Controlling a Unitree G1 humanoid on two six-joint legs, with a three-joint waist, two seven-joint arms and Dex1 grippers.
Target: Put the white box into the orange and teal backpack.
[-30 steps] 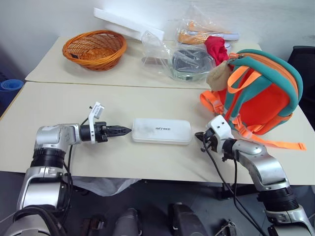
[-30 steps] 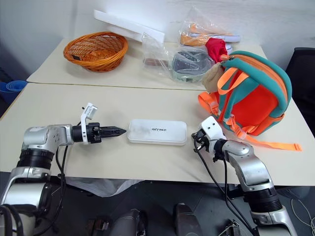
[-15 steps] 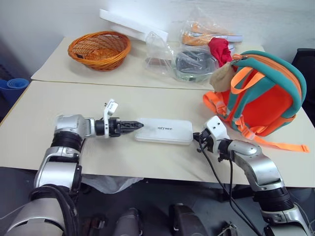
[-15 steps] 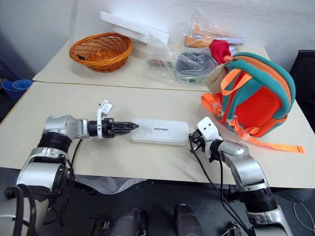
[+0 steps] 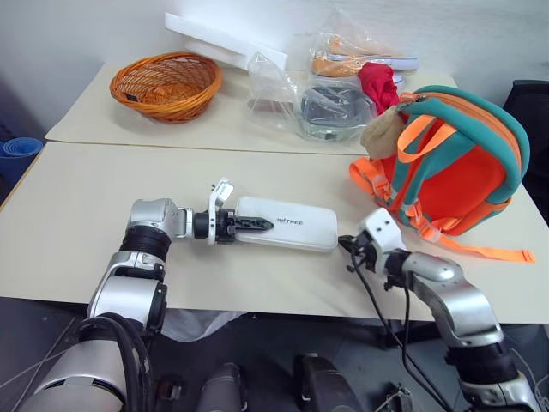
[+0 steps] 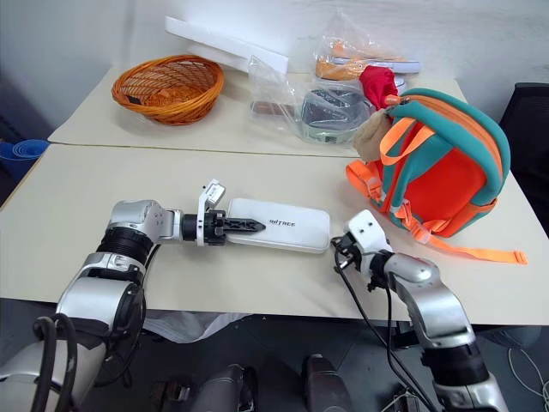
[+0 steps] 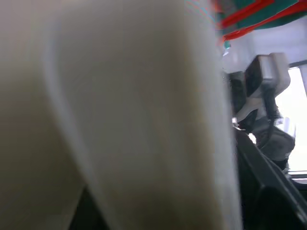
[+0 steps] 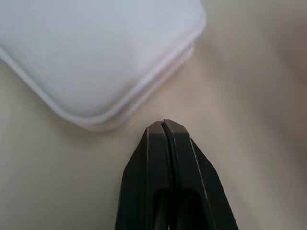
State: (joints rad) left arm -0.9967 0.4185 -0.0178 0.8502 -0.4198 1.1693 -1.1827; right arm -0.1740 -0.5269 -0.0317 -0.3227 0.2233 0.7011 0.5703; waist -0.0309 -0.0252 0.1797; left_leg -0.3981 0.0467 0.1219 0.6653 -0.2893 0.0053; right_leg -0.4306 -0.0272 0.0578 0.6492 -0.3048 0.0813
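Left gripper [image 5: 257, 225] pinches the white box's [image 5: 296, 228] left end, one finger on top. Right gripper [image 8: 165, 125] pressed together, just off its right corner. Box flat on table [image 5: 77, 206], long axis left-right, near the orange and teal backpack [image 5: 446, 163].

You see one white box [image 5: 286, 223], one orange and teal backpack [image 5: 450, 159], one orange wicker basket [image 5: 165, 84], one white foam slab [image 5: 225, 41], one red cloth [image 5: 377, 83], several clear plastic bags [image 5: 330, 107], and two surfaces [image 5: 69, 206] set edge to edge.
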